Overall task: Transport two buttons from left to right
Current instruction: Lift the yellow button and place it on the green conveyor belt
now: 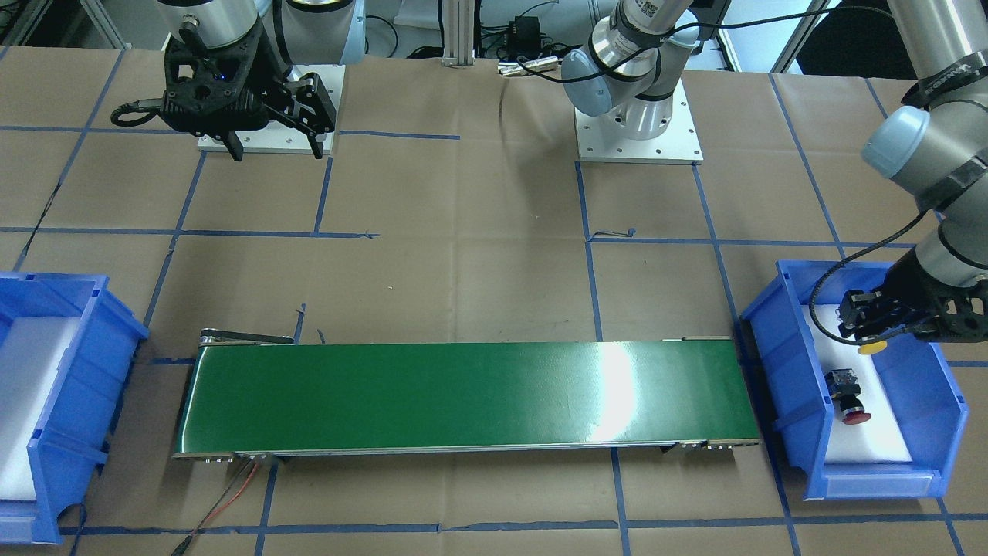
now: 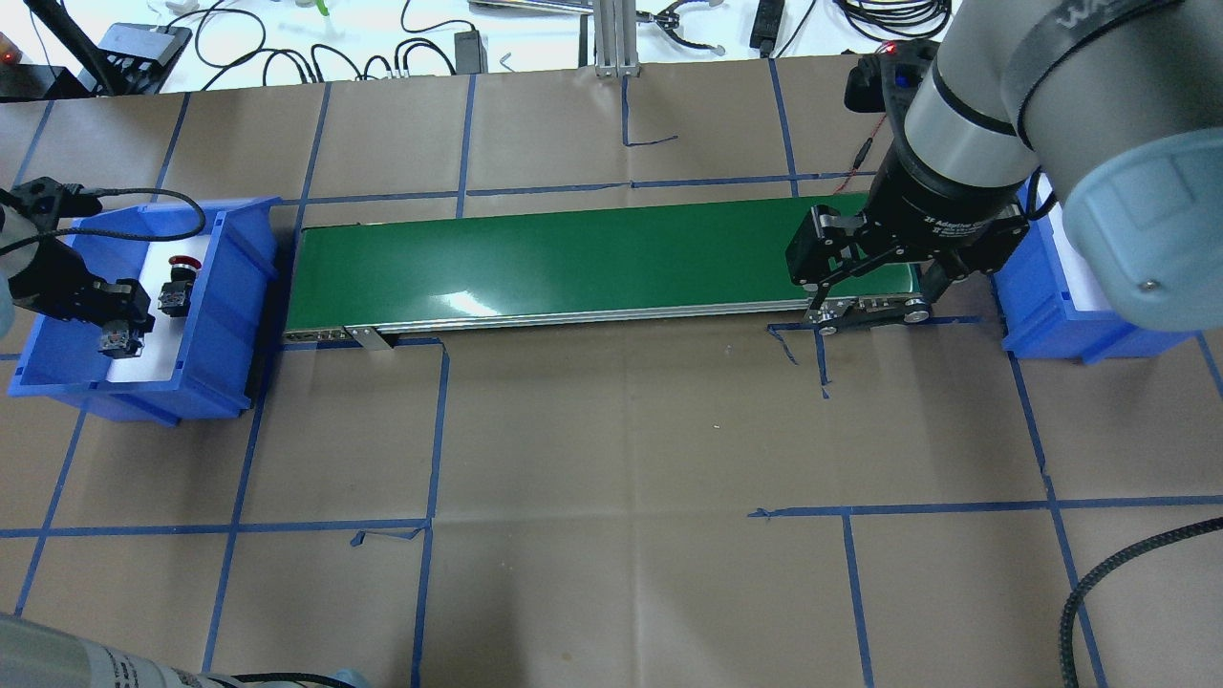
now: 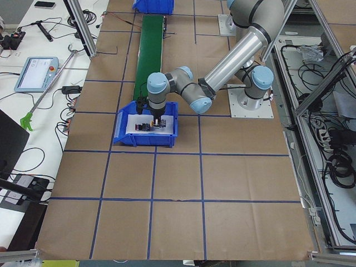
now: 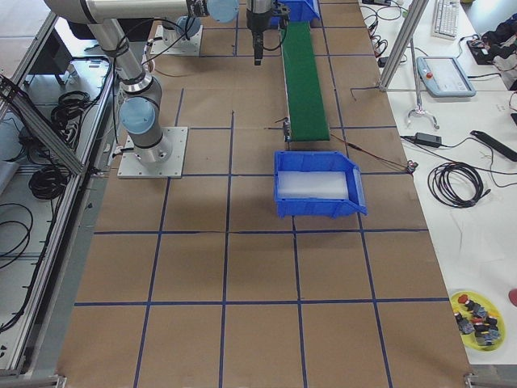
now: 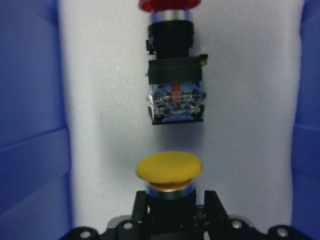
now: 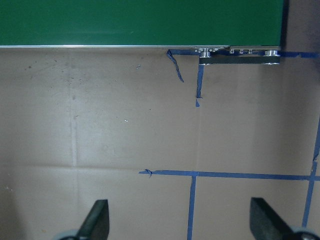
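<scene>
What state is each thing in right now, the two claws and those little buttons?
Left claw: shut on the yellow button, inside the blue bin.
Yellow button: gripped by its black barrel.
Red button: lying loose on its side in that bin.
Right claw: open, holding nothing, above the table.

your left arm (image 1: 918,38) and right arm (image 2: 965,115): silver tubes, pale blue joint caps (image 1: 895,143), white screwed base plates (image 1: 679,150); left gripper (image 1: 864,328) and right gripper (image 1: 275,150) black, a braided black cable (image 1: 815,297) at the left.
</scene>
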Tool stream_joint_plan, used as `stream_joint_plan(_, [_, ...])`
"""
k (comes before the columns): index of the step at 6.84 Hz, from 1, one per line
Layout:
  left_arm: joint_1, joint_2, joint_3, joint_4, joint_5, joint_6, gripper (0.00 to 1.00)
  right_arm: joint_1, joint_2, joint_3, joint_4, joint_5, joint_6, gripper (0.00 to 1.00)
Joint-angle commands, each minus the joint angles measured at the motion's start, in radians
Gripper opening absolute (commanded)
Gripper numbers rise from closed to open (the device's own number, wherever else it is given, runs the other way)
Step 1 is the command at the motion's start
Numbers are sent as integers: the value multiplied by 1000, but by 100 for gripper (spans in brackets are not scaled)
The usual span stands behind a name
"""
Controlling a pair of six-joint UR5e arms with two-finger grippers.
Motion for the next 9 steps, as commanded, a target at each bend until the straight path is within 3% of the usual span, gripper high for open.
stream_joint_plan(1, [-2, 48, 163, -250, 3, 0, 6, 0, 0, 9, 0, 6, 5, 100])
stream_joint_plan(3, [-86, 46, 262, -323, 14, -50, 6, 0, -2, 6, 0, 5, 5, 100])
stream_joint_plan(5, [-242, 30, 291, -318, 23, -220, 6, 0, 0, 5, 0, 6, 3, 100])
stream_joint_plan(7, [-422, 26, 287, -324, 26, -417, 6, 0, -2, 6, 0, 2, -1, 100])
stream_joint_plan(9, [-499, -28, 258, -301, 20, -491, 6, 0, -2, 7, 0, 2, -1, 100])
